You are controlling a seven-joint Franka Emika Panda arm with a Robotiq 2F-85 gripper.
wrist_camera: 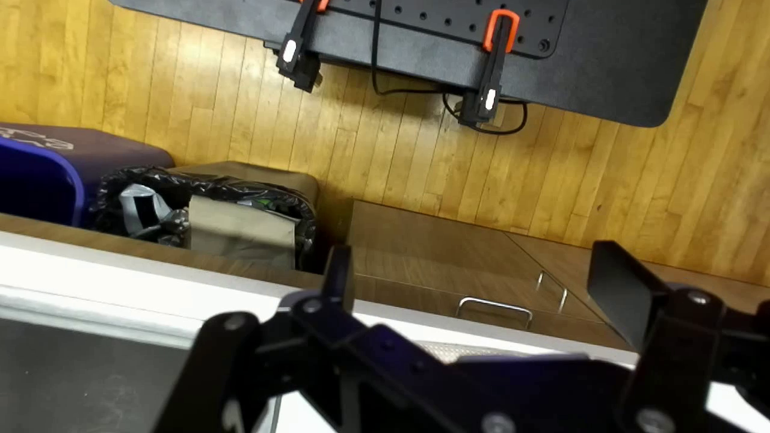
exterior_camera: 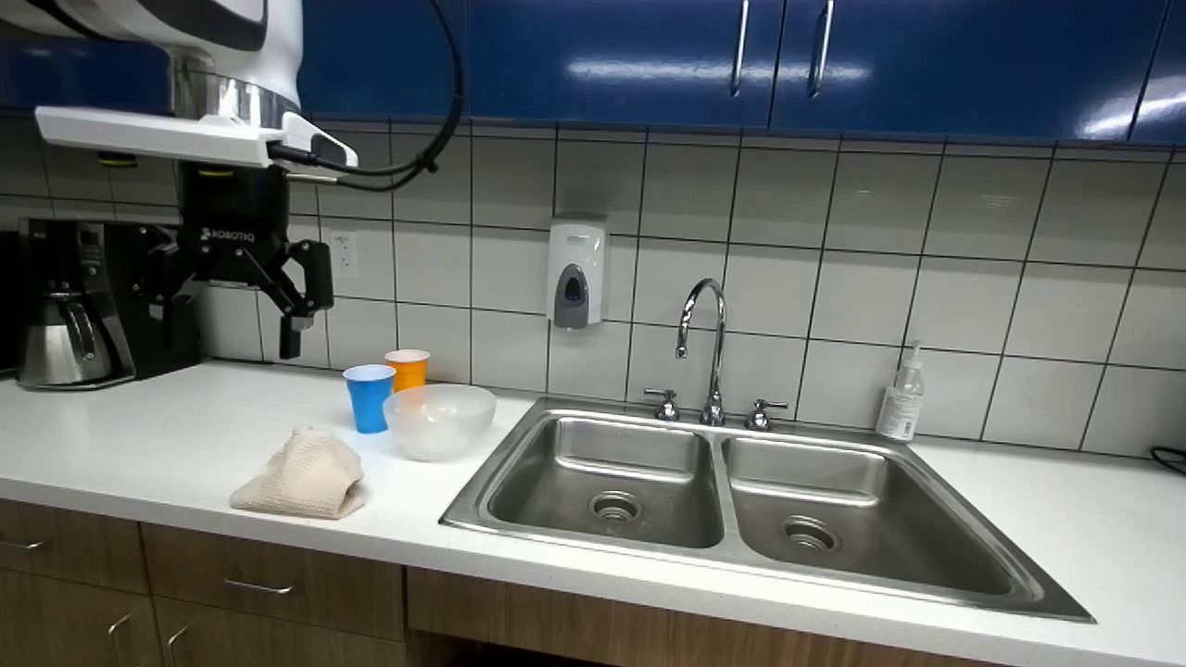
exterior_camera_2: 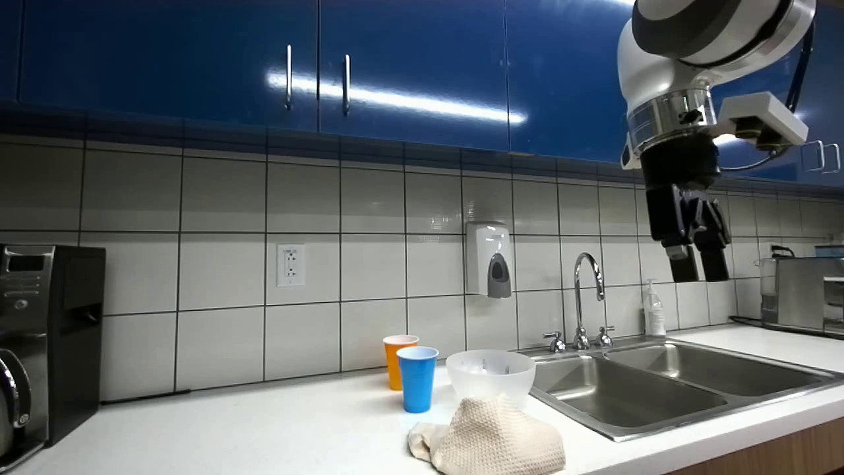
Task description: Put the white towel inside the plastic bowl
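White bench point(exterior_camera: 139, 435), backed by tiled wall point(exterior_camera: 510, 264), lies below the gripper point(exterior_camera_2: 699, 265). Wrist view confirms gripper jaws spread wide, nothing held. Noted lower than the gripper: cream towel point(exterior_camera: 301, 474), bunched on the bench, outside the plastic bowl point(exterior_camera: 440, 426). Likewise below gripper level: blue cup point(exterior_camera: 370, 405) and orange cup point(exterior_camera: 409, 373).

1. Blue cup point(exterior_camera: 368, 402), orange cup point(exterior_camera: 409, 370) just behind, on white surface point(exterior_camera: 157, 431).
2. Dbl-basin sink point(exterior_camera: 728, 500) w/ faucet point(exterior_camera: 717, 361) at back.
3. Soap disp. point(exterior_camera: 577, 264) on tile wall point(exterior_camera: 776, 296).
4. Pump btl. point(exterior_camera: 900, 409) by sink corner.
5. Coffee mkr. point(exterior_camera: 109, 292) L in both exterior views.
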